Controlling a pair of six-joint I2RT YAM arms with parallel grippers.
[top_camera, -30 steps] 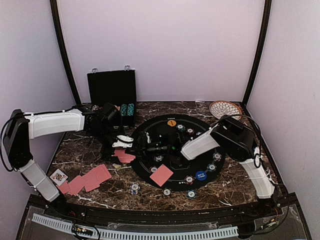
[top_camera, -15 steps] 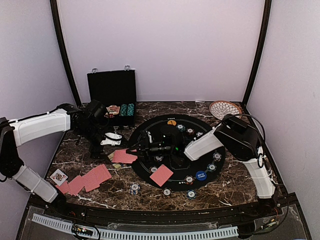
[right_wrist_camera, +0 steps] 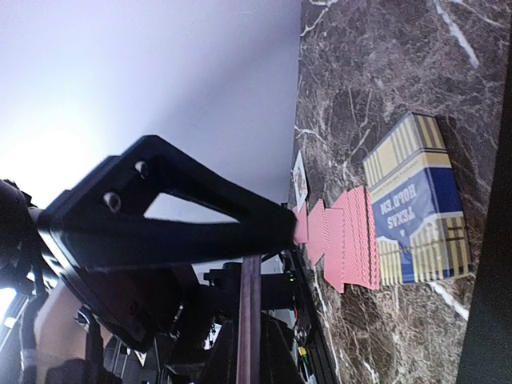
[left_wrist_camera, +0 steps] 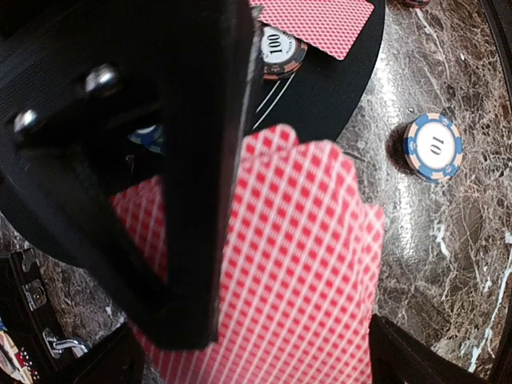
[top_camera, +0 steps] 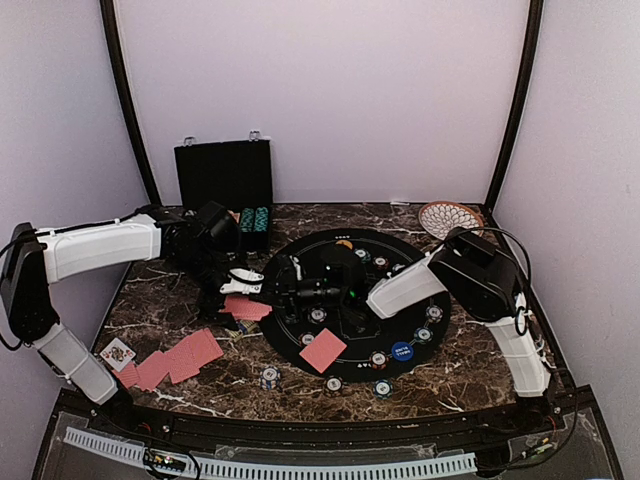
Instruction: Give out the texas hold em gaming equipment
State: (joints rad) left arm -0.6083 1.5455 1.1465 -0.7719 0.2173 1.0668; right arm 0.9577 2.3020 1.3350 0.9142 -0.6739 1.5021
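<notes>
My right gripper point(top_camera: 272, 296) is shut on a fan of red-backed playing cards point(top_camera: 248, 308), held flat just off the left rim of the black mat point(top_camera: 310, 252). In the right wrist view those cards point(right_wrist_camera: 253, 304) show edge-on between the right gripper point(right_wrist_camera: 252, 344) jaws. My left gripper point(top_camera: 240, 292) hovers open over the same fan. The fan point(left_wrist_camera: 296, 264) fills the left wrist view, with the left gripper point(left_wrist_camera: 256, 364) fingers spread either side. Poker chips point(top_camera: 378, 360), a blue disc point(top_camera: 402, 351) and an orange disc point(top_camera: 343, 244) lie on the mat.
Loose red cards point(top_camera: 175, 358) and a face-up card point(top_camera: 118, 352) lie front left. A card point(top_camera: 322, 350) lies on the mat, a chip point(left_wrist_camera: 433, 146) on the marble. An open black case point(top_camera: 224, 175), a wicker plate point(top_camera: 450, 217) and a card box point(right_wrist_camera: 416, 200) stand around.
The left arm pulled back to the left, away from the fan of cards, then came back over it. The right arm and the cards it holds have barely moved.
</notes>
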